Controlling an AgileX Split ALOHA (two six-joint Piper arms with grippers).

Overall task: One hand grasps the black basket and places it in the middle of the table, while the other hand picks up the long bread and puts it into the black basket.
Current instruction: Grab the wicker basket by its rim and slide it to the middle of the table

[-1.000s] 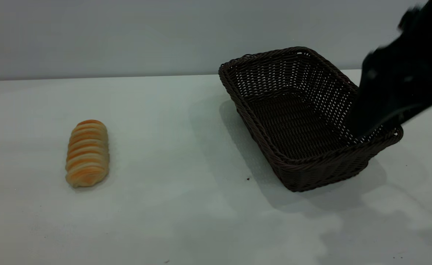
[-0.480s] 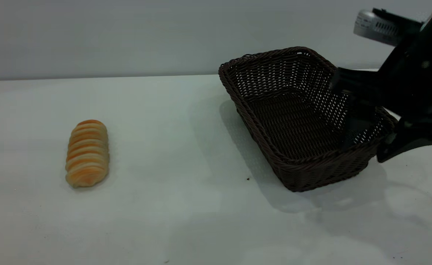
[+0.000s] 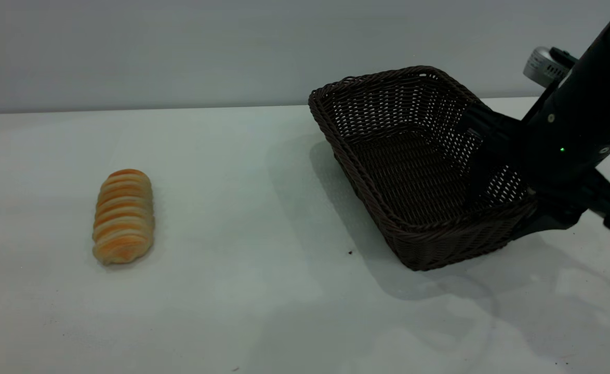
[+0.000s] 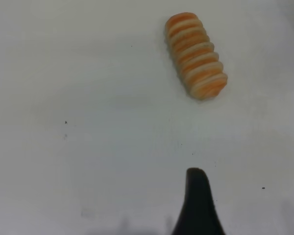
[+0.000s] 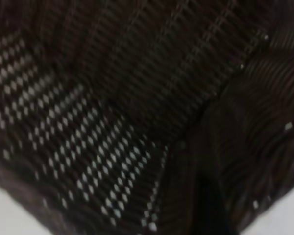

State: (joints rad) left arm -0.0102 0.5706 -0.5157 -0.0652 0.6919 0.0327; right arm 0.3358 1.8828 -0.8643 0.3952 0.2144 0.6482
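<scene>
One end effector, the right end effector (image 3: 513, 179), straddles the basket's (image 3: 414, 171) right wall, grip unclear. Bread (image 3: 123, 215) lies far left on the counter (image 3: 242, 291), left end effector (image 4: 198, 205) well away.

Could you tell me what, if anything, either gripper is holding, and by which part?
The right gripper straddles the black basket's right side wall; whether it has clamped cannot be told.

The black basket (image 5: 112, 98) fills the view, pale table (image 5: 10, 218) showing through its weave.
</scene>
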